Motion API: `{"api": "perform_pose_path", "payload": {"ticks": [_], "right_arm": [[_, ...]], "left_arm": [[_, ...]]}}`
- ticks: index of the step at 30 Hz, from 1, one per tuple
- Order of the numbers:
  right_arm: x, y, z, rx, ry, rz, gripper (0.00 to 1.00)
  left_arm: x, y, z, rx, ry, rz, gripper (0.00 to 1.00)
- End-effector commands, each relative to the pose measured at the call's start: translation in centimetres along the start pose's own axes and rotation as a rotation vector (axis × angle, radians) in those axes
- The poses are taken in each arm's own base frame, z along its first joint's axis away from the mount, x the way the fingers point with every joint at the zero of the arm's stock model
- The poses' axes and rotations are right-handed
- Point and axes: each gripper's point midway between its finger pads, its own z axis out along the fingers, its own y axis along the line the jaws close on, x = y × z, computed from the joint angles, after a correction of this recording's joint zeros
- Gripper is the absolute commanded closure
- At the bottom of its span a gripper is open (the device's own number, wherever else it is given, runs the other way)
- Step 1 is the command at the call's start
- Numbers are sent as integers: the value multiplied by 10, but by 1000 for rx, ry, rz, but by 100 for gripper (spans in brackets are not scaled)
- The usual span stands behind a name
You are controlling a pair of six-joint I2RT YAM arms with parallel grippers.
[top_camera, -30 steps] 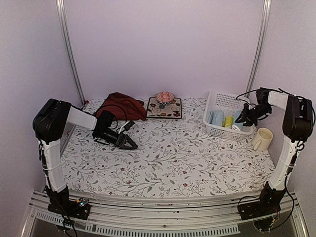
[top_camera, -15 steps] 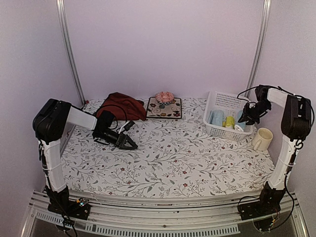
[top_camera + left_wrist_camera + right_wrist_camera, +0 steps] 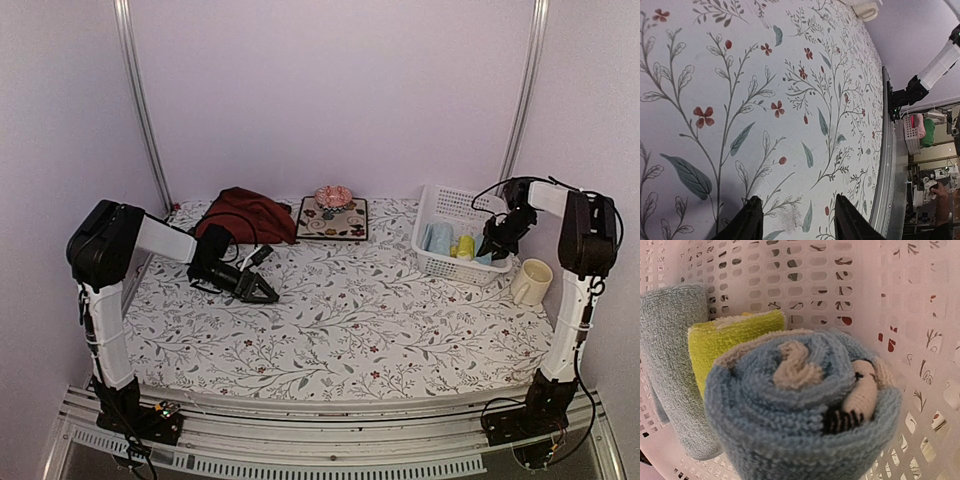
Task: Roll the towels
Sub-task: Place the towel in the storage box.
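Tabletop [image 3: 350, 330] up front is white floral cloth, with the left gripper [image 3: 262, 290] hanging released just above it, jaws empty. Further back, the rolled blue towel [image 3: 800, 405] stands on end in the white basket [image 3: 450, 200], spiral end up, beside a yellow roll [image 3: 735, 335] and a pale blue roll [image 3: 670, 355]. The right gripper [image 3: 492, 245] is right at it, but I can't tell its grip. The dark red towel [image 3: 245, 212] lies crumpled by the lilac wall [image 3: 330, 90].

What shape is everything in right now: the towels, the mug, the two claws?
dark red towel, crumpled, unrolled, on the table.
blue printed towel, rolled, in the basket.
yellow towel, rolled, in the basket.
pale blue towel, rolled, in the basket.
mug, upright.
left gripper, open, empty.
right gripper, at the blue printed towel; grip hidden.
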Motion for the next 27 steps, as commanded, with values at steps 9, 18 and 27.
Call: {"api": "perform_pose_path", "payload": {"ticks": [9,18,27], "right_arm": [[-6,-1,15,74,15,-7,68],[-22,21,-30,76,-76,-46,57],[-16,27,-31,115,-76,-66,54]], "left_arm": [[5,1,7,16,21,-1,51],[6,3,9,17,24,-10,51],[7,2,9,22,25,-11,51]]}}
